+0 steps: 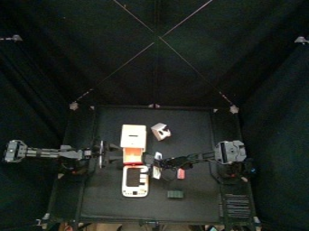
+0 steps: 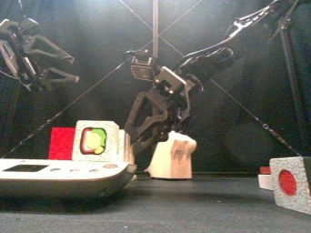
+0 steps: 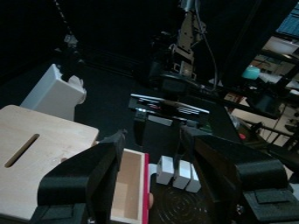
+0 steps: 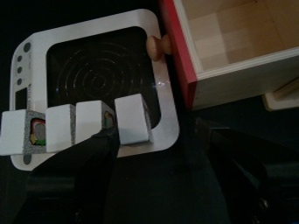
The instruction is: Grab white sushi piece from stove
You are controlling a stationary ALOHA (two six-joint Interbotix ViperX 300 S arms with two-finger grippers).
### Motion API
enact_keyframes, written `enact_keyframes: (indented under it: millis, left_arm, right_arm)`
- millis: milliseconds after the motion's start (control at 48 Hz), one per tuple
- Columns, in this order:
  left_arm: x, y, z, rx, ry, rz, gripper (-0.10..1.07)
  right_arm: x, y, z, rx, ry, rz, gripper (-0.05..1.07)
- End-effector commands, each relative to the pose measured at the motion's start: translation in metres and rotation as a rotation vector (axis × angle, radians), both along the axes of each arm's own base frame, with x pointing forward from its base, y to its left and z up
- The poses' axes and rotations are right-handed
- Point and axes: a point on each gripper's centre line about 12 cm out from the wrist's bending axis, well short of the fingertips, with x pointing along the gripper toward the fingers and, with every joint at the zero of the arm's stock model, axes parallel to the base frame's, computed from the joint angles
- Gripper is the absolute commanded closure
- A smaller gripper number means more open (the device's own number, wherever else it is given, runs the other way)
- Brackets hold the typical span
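The stove [image 4: 100, 52] is a flat white slab with a dark ringed burner; it also shows in the top view [image 1: 134, 183] and at the near left of the front view [image 2: 49, 175]. Four sushi pieces stand in a row on its edge. The white sushi piece [image 4: 132, 117] is at the row's end, next to a grey-white one [image 4: 87, 122] and one with a coloured filling [image 4: 28, 131]. My right gripper [image 4: 170, 162] is open and empty, just above the row [image 1: 147, 164]. My left gripper [image 3: 170, 179] is open and empty, beside the wooden box, and sees the pieces [image 3: 176, 171].
A pale wooden box with an open, red-fronted drawer [image 1: 130, 139] stands right behind the stove; its wooden inside shows in the right wrist view [image 4: 233, 39]. A white cube [image 1: 160, 132] lies at the back. A cube with a red dot [image 2: 289, 182] and a small dark block [image 1: 178, 193] lie right of the stove.
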Motion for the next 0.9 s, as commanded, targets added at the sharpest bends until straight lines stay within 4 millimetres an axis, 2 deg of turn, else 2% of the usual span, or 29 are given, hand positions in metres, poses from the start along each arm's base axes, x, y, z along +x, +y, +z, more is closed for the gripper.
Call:
enact_keyframes:
  millis: [0,750,875]
  left_arm:
    - [0.0021,0.0003,0.0050,0.000,-0.017,0.001,0.09]
    - [0.0019,0.0001,0.0046,-0.003,-0.017,0.001,0.08]
    - [0.0019,0.0004,0.0044,-0.003,-0.016,0.002,0.09]
  right_arm:
    - [0.0064,-0.0005,0.0166,0.003,-0.046,-0.003,0.05]
    - [0.0113,0.0018,0.0141,-0.002,-0.036,0.002,0.05]
    - [0.0113,0.0018,0.0141,-0.003,-0.036,0.002,0.11]
